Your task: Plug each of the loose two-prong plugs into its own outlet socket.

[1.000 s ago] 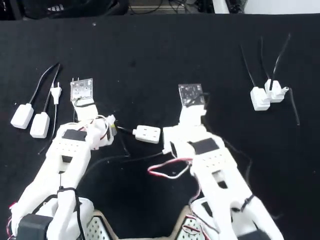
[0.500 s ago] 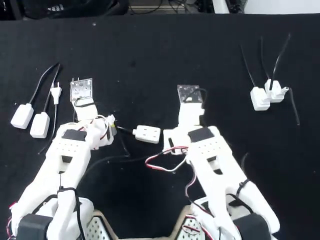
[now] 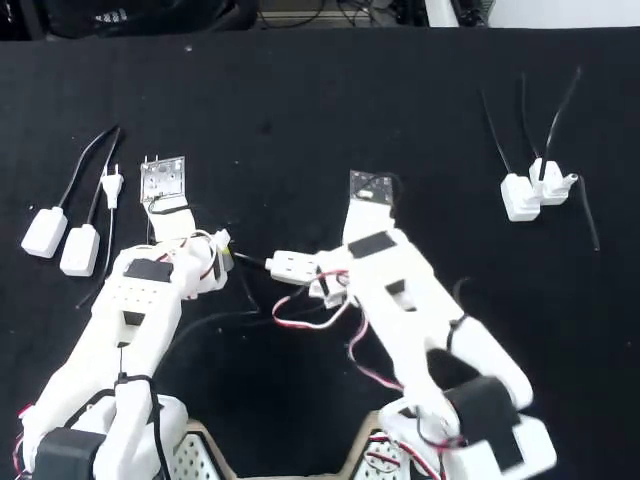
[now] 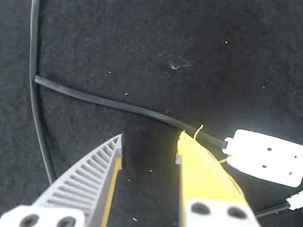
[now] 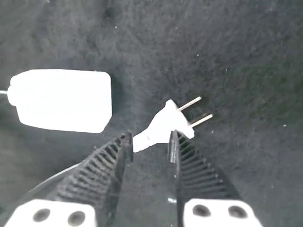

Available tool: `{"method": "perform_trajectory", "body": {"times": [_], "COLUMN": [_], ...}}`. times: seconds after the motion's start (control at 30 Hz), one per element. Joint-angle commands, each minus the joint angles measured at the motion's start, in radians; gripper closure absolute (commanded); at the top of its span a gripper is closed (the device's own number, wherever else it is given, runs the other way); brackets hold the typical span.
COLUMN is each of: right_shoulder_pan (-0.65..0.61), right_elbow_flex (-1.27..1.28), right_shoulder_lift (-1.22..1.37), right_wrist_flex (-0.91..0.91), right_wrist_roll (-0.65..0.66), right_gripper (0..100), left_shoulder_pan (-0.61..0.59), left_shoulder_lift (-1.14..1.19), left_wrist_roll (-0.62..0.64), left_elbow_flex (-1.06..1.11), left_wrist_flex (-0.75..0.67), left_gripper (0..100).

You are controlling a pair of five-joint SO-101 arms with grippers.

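A white two-prong plug (image 5: pixel 163 124) lies flat on the black table, its prongs pointing away from a white outlet socket (image 5: pixel 61 100) beside it. My right gripper (image 5: pixel 149 142) is open just above the plug's cable end, one finger on each side and nothing gripped. In the high view this socket (image 3: pixel 293 266) lies mid-table, next to the right arm (image 3: pixel 385 270). My left gripper (image 4: pixel 149 142) is open over bare table, with the socket (image 4: pixel 265 158) off to one side. The socket's black cable (image 4: pixel 118 105) crosses just past the fingertips.
At the far left lie two white sockets (image 3: pixel 43 232) (image 3: pixel 80 250) on black cables, with a loose plug (image 3: pixel 112 186) next to them. At the far right two more white pieces (image 3: pixel 520 195) (image 3: pixel 552 182) lie with their cables. Red and white wires (image 3: pixel 320 315) loop beside the right arm.
The right arm has swung left toward the middle socket. The left arm and all the sockets stayed where they were.
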Motion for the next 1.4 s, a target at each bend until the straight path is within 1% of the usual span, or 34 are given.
{"method": "perform_trajectory", "body": {"times": [0.0,0.1,0.17,0.23,0.4,0.47,0.53,0.67,0.73,0.8,0.93,1.03,1.13,1.2,1.37], "right_shoulder_pan": [-0.009,-0.009,0.005,0.044,0.183,0.206,0.199,0.147,0.123,0.103,0.046,0.006,0.000,0.000,0.002], "right_elbow_flex": [-0.084,-0.136,-0.154,-0.173,-0.189,-0.191,-0.191,-0.194,-0.214,-0.254,-0.335,-0.331,-0.300,-0.280,-0.280], "right_shoulder_lift": [0.068,0.081,0.081,0.081,0.084,0.088,0.090,0.081,0.081,0.081,0.091,0.093,0.108,0.133,0.194], "right_wrist_flex": [0.087,0.157,0.187,0.212,0.227,0.227,0.227,0.230,0.244,0.287,0.368,0.334,0.264,0.245,0.249], "right_wrist_roll": [-0.028,-0.018,0.034,0.098,0.181,0.207,0.212,0.199,0.140,0.091,0.075,0.063,-0.060,-0.112,-0.112], "right_gripper": [86.8,86.8,86.8,86.8,86.8,86.8,86.8,86.8,86.8,86.7,86.7,86.7,86.7,86.7,86.7], "left_shoulder_pan": [-0.007,-0.007,-0.007,-0.007,-0.007,-0.007,-0.007,-0.007,-0.007,-0.007,-0.007,-0.007,-0.007,-0.007,-0.007], "left_shoulder_lift": [-0.028,-0.028,-0.028,-0.028,-0.028,-0.028,-0.028,-0.028,-0.028,-0.028,-0.028,-0.028,-0.028,-0.028,-0.028], "left_wrist_roll": [0.012,0.012,0.012,0.012,0.012,0.012,0.012,0.012,0.012,0.012,0.012,0.012,0.012,0.012,0.012], "left_elbow_flex": [-0.008,-0.007,-0.005,-0.005,-0.007,-0.008,-0.008,-0.008,-0.007,-0.005,-0.005,-0.008,-0.008,-0.007,-0.008], "left_wrist_flex": [-0.017,-0.017,-0.017,-0.017,-0.017,-0.017,-0.017,-0.017,-0.017,-0.017,-0.017,-0.017,-0.017,-0.017,-0.017], "left_gripper": [81,81,81,81,81,81,81,81,81,81,81,81,81,81,81]}}
